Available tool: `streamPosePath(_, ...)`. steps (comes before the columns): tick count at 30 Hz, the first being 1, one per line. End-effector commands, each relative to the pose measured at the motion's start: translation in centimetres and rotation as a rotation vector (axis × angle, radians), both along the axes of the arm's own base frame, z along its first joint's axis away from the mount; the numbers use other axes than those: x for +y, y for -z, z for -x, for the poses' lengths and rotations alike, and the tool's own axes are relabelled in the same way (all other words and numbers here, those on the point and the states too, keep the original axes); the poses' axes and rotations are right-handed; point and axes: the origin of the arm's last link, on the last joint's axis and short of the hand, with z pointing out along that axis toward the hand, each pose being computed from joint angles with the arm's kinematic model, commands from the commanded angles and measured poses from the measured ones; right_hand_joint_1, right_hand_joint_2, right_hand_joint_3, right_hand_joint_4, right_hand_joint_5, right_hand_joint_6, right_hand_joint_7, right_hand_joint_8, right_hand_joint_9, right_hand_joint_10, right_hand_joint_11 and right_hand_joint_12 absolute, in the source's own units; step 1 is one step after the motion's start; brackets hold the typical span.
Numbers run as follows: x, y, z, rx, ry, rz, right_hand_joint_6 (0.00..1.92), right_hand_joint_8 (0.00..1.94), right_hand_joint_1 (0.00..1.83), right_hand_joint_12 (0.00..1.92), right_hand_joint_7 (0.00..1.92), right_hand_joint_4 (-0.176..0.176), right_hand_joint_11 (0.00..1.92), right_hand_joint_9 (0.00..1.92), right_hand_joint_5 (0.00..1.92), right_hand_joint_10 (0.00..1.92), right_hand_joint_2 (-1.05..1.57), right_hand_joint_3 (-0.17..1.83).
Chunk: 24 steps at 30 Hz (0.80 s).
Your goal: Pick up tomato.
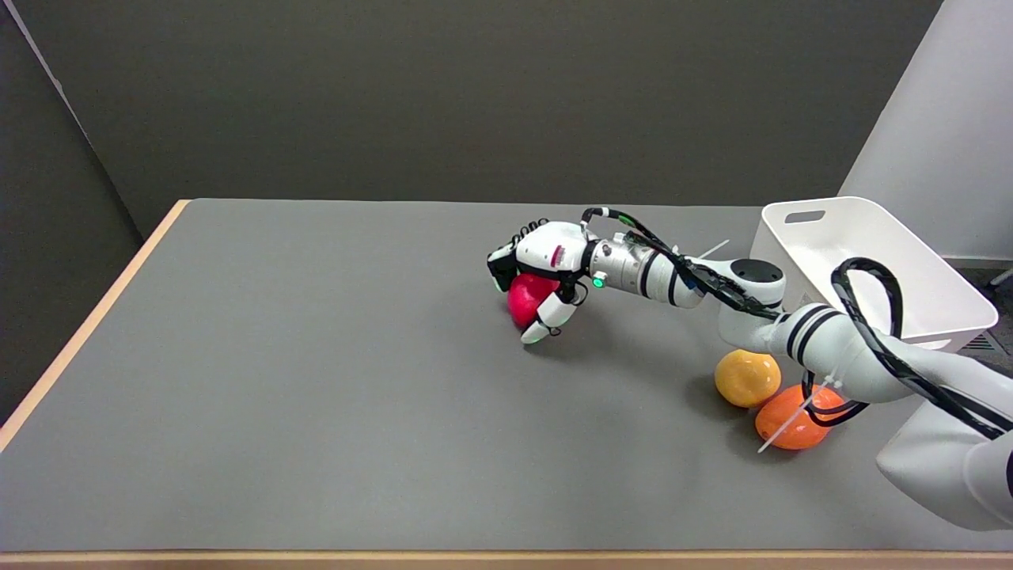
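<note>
A red tomato [525,298] is in the middle of the grey table [316,380], in the head view. My right hand [540,265] covers it from above and from the right, with the fingers curled over its far left side and the thumb [548,319] against its near side. The hand grips the tomato. I cannot tell whether the tomato touches the table. Much of the tomato's top is hidden under the palm.
A yellow fruit [746,378] and an orange fruit [791,418] lie under my right forearm at the near right. A white bin [863,265] stands at the table's far right edge.
</note>
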Motion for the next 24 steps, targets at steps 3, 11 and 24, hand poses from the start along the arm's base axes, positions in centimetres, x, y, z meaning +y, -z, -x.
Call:
streamPosePath(3, 0.7, -1.3, -9.4, -0.037, -0.303, -0.018, 1.66, 1.25, 1.34, 1.68, 0.80, -0.156, 0.93, 0.78, 0.60, 1.43, 1.09, 0.29)
streamPosePath(11, 3.1, -4.6, -17.5, -0.050, -0.538, 0.066, 1.45, 1.33, 1.48, 1.76, 0.79, 0.176, 0.90, 0.80, 0.65, 1.46, 1.00, 0.36)
streamPosePath(24, 8.6, -19.0, -22.2, 0.309, -0.623, 0.640, 1.46, 1.33, 1.48, 1.78, 0.79, 0.176, 0.90, 0.81, 0.65, 1.46, 0.99, 0.38)
